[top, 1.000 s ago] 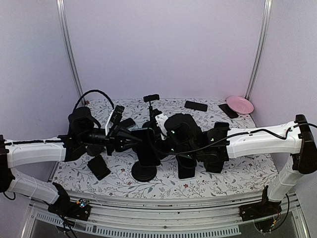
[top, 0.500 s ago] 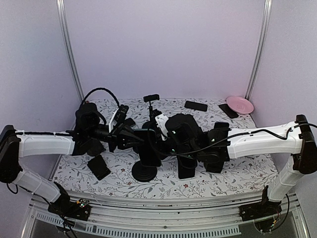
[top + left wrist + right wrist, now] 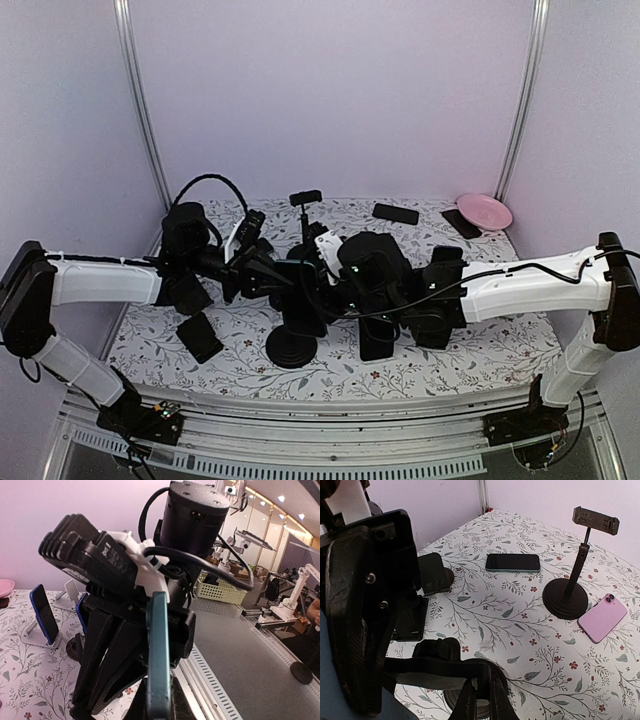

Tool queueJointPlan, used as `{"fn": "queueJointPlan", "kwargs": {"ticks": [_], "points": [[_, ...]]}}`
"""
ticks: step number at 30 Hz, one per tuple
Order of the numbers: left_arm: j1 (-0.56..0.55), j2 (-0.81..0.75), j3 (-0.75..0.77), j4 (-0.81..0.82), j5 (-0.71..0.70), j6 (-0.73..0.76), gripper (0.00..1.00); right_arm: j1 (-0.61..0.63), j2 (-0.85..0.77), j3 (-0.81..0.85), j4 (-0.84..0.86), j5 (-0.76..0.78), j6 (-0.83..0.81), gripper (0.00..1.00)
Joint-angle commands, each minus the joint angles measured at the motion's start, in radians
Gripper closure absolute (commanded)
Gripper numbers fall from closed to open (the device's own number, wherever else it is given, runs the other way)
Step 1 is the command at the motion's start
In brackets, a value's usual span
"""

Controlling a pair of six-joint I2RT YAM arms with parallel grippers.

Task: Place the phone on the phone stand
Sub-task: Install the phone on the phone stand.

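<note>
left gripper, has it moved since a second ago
Yes. Judged against the stand's round base, which stayed put, the left gripper has turned a little, its fingertips staying almost where they were.

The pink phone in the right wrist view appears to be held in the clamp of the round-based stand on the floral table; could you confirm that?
Not quite. The pink phone lies flat on the floral table, beside the foot of the round-based stand. The clamp at the stand's top holds nothing. The right wrist view shows this.
</note>
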Motion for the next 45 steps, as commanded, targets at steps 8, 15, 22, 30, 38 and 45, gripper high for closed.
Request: {"fn": "queueJointPlan", "kwargs": {"ticks": [8, 15, 22, 30, 38, 45], "points": [[0.048, 0.015, 0.052, 0.016, -0.073, 0.062, 1.0, 0.033, -0.036, -0.026, 0.089, -0.059, 0.009, 0.98], [0.069, 0.025, 0.057, -0.027, -0.067, 0.08, 1.0, 0.033, -0.039, -0.03, 0.094, -0.061, 0.009, 0.98], [0.075, 0.02, 0.07, -0.117, -0.103, 0.102, 1.0, 0.033, -0.046, -0.033, 0.083, -0.042, 0.012, 0.98], [0.072, -0.04, 0.082, -0.298, -0.258, 0.107, 1.0, 0.033, -0.034, -0.017, 0.048, 0.017, 0.041, 0.98], [0.068, -0.095, 0.088, -0.383, -0.417, 0.069, 1.0, 0.048, 0.016, 0.051, -0.029, 0.108, 0.061, 0.98], [0.066, -0.126, 0.105, -0.507, -0.558, 0.073, 1.0, 0.05, 0.04, 0.094, -0.1, 0.176, 0.112, 0.98]]}}
